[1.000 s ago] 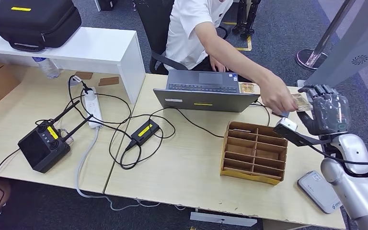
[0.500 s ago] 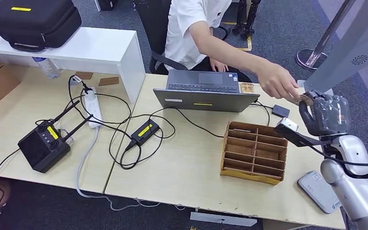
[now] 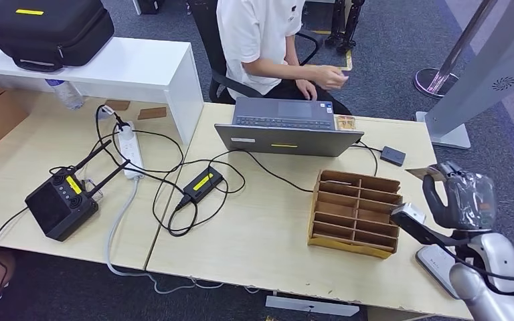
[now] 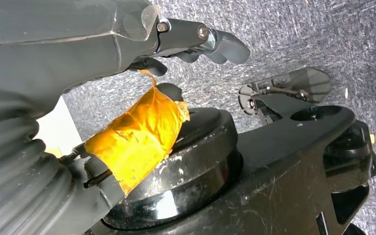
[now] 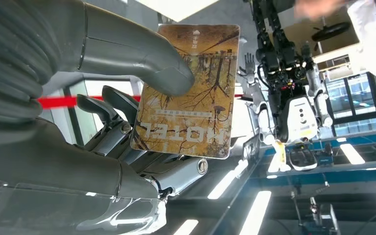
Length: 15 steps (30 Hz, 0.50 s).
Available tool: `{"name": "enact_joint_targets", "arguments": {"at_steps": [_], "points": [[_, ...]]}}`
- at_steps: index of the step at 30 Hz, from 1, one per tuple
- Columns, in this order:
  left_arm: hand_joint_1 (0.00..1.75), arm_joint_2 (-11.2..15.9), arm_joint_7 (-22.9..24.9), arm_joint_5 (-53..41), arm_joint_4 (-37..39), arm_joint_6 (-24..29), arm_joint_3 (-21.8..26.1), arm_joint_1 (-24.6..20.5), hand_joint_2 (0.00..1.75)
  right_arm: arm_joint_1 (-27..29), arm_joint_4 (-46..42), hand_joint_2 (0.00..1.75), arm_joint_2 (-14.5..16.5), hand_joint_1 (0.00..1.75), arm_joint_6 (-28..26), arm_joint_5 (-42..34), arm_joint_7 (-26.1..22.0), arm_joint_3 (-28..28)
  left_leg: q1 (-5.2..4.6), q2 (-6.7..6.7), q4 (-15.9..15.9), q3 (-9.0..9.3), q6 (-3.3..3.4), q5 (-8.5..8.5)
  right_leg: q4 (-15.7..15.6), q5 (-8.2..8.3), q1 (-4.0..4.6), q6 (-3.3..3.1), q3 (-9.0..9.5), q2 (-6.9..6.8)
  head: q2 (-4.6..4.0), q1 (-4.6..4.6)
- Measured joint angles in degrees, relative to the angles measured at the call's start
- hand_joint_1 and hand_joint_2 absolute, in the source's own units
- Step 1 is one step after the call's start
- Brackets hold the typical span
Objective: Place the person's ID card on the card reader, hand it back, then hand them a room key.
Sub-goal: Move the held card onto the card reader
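Head view: cluttered wooden desk (image 3: 268,234), grey carpet (image 3: 388,40)

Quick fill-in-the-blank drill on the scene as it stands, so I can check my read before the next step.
1. The card pinched in the right hand has the word ____ printed on it.
2. The wooden compartment organizer stands in front of the ____.
3. The card reader lies flat on the ____.
4. The seated person wears a ____ shirt.

Missing words: HOTEL; laptop; table; white
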Motion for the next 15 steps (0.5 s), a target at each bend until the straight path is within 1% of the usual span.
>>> {"name": "enact_joint_targets", "arguments": {"at_steps": [2, 5, 15], "points": [[0.00, 0.0, 0.1, 0.0, 0.0, 0.1, 0.0, 0.0, 1.75, 2.6, -1.7, 1.75, 0.0, 1.75, -0.2, -0.3, -0.6, -1.7, 0.00, 0.03, 0.0, 0.00, 0.00, 0.00, 0.0, 0.00, 0.00, -0.01, -0.01, 0.02, 0.00, -0.01], [0.00, -0.1, 0.1, 0.0, 0.0, 0.2, 0.0, 0.0, 1.75, 4.8, -3.4, 1.75, 0.0, 1.75, -0.2, -0.2, -0.9, -3.4, 0.00, 0.07, 0.0, 0.02, 0.00, 0.00, 0.0, 0.00, 0.00, -0.01, -0.02, 0.05, 0.00, 0.01], [0.00, -0.1, 0.1, 0.0, 0.0, 0.3, 0.0, 0.0, 1.75, 6.7, -5.4, 1.75, 0.0, 1.75, -0.1, -0.1, -1.0, -5.1, 0.00, 0.06, 0.0, 0.04, -0.01, 0.01, 0.0, 0.01, -0.01, -0.02, 0.00, 0.05, 0.00, 0.01]]}}
